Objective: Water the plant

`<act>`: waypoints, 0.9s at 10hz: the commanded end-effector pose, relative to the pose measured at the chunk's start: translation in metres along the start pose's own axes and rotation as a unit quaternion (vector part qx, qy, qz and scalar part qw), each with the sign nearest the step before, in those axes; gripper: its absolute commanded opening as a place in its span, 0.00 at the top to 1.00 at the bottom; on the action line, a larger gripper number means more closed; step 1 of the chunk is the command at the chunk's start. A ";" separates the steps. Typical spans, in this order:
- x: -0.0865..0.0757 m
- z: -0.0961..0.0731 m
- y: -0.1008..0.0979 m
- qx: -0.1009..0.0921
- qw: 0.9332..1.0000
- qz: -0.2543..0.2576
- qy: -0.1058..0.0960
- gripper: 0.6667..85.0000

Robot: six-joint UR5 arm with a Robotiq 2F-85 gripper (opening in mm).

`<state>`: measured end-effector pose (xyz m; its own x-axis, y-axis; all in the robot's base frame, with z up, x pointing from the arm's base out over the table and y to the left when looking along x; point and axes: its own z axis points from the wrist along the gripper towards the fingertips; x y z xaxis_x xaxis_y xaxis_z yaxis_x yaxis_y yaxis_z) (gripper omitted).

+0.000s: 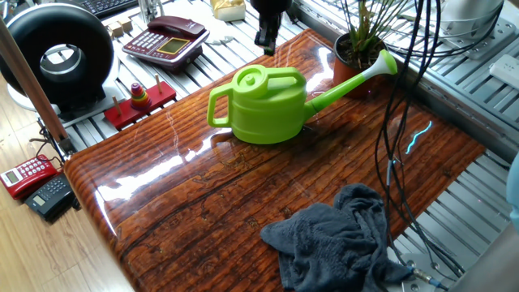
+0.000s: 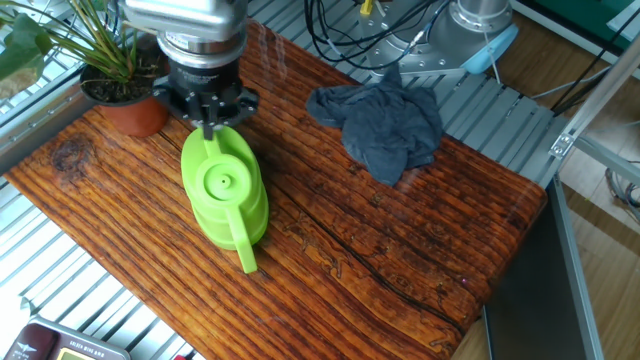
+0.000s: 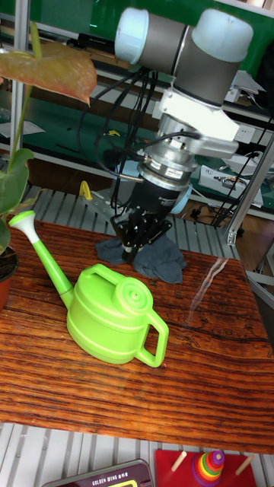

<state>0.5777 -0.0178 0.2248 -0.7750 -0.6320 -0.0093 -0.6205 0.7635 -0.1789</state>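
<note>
From my remote station I see the gripper (image 3: 135,242) hanging above the lime-green watering can (image 1: 272,104), clear of it and holding nothing; its fingers (image 1: 267,38) appear close together, but I cannot tell how wide the gap is. The can stands upright on the dark striped wooden tabletop (image 1: 243,203), handle toward the table's near corner in one fixed view, spout (image 1: 357,79) angled up toward the plant (image 1: 362,36). The plant — thin grass-like leaves in a reddish-brown terracotta pot (image 2: 128,105) — sits at the table's edge, just beside the spout's rose. A crumpled dark grey cloth (image 2: 385,122) lies well apart from the can, at the opposite side of the table. Off the table I note a red desk telephone (image 1: 167,39) and a small stacking-ring toy (image 1: 139,96) — neither touched.
</note>
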 end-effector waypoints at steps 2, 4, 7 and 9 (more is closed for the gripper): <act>-0.012 0.000 -0.007 0.012 0.988 -0.151 -0.016 1.00; -0.003 0.000 -0.005 0.001 0.981 -0.193 -0.002 1.00; -0.005 0.001 0.014 -0.049 0.977 -0.208 -0.017 1.00; 0.005 0.005 0.022 -0.071 0.969 -0.238 -0.003 0.98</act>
<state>0.5716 -0.0111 0.2194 -0.4582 -0.8878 0.0422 -0.8866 0.4533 -0.0920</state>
